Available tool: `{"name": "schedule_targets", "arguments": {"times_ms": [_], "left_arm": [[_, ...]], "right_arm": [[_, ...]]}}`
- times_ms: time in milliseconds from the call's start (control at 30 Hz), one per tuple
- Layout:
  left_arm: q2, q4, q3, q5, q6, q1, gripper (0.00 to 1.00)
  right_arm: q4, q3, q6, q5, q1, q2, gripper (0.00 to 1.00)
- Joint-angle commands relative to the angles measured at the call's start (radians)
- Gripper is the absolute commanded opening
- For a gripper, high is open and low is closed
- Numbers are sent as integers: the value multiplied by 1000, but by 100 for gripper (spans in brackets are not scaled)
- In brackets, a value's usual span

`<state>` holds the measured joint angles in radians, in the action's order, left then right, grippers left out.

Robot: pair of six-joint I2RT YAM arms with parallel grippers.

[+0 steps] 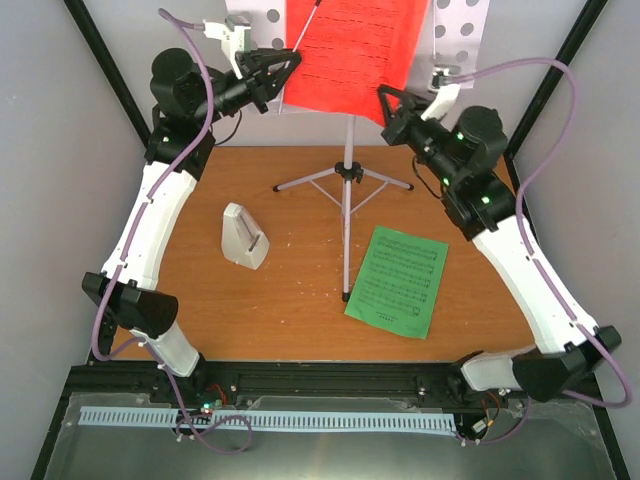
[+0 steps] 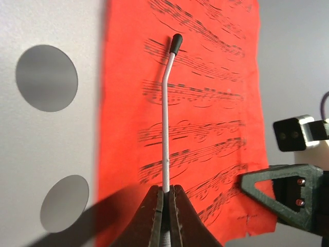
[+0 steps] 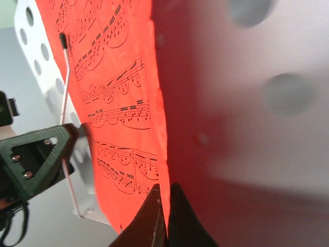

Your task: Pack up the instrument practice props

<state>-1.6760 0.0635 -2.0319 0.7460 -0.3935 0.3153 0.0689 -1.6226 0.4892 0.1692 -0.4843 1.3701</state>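
nothing is packed yet.
clip wire (image 2: 165,128) is clenched by left jaws, red page (image 1: 350,50) edge by right jaws; metronome (image 1: 243,238) and green page (image 1: 398,280) are seen unpacked on bench (image 1: 300,300).

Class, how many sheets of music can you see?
2: a red page on the music stand, a green page flat on the table. Others may hide behind the red.

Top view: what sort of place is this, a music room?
Probably a robot test booth, not a music room: two robot arms bolted at a wooden table, plain walls close around it, and staged props, a music stand holding a red sheet-music page and a metronome.
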Motion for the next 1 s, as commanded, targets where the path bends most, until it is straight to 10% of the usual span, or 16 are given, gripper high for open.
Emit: {"name": "schedule_targets", "arguments": {"times_ms": [0, 200, 367, 967], "left_arm": [[30, -38, -11, 26, -23, 4, 0], [28, -37, -12, 1, -40, 4, 2], [20, -52, -14, 18, -60, 4, 22], [313, -217, 366, 70, -104, 4, 84]], "right_arm": [[-21, 90, -56, -183, 52, -158, 3], [-58, 294, -83, -372, 108, -415, 3], [-64, 414, -113, -415, 108, -575, 3], [318, 612, 19, 154, 108, -804, 3]]}}
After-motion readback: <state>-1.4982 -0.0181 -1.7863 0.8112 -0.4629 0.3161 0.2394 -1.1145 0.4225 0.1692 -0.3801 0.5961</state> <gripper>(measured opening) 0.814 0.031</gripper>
